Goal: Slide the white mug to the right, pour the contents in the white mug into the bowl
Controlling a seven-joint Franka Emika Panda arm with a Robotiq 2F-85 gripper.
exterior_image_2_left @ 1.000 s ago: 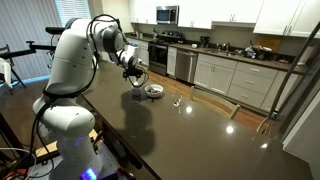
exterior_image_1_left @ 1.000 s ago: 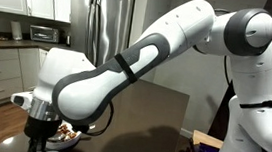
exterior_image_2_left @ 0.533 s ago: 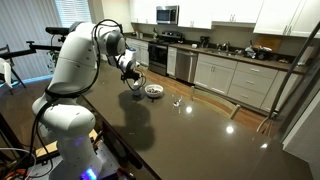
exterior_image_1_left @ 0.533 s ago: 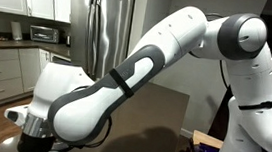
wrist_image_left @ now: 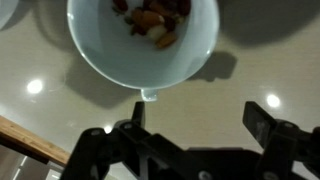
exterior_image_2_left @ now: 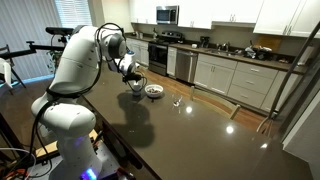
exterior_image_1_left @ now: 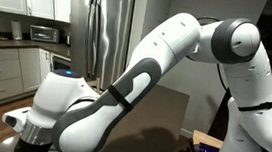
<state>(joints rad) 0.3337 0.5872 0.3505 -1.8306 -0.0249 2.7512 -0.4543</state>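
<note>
Just ahead of the claw (wrist_image_left: 198,125), past its fingertips, sits the white mug, with brown and reddish food pieces lying in it. The claw is released: its two dark fingers (wrist_image_left: 262,122) stand wide apart and grasp nothing, with only the pale, glossy countertop (wrist_image_left: 60,95) showing in the gap. The mug is clear of both fingers, and its near rim lies off the claw's midline, closer to one finger than to the other.

Off to the far corner on that same side, a sliver of a white rim (wrist_image_left: 5,8) cuts into the wrist view. Too little of it shows to tell whether it is the bowl.

In an exterior view the claw hangs low over the dark counter, just beside the bowl (exterior_image_2_left: 153,90), and a small clear glass (exterior_image_2_left: 177,103) stands beyond the bowl, well apart from the claw. In an exterior view the arm (exterior_image_1_left: 125,85) fills most of the picture and hides the bowl.
</note>
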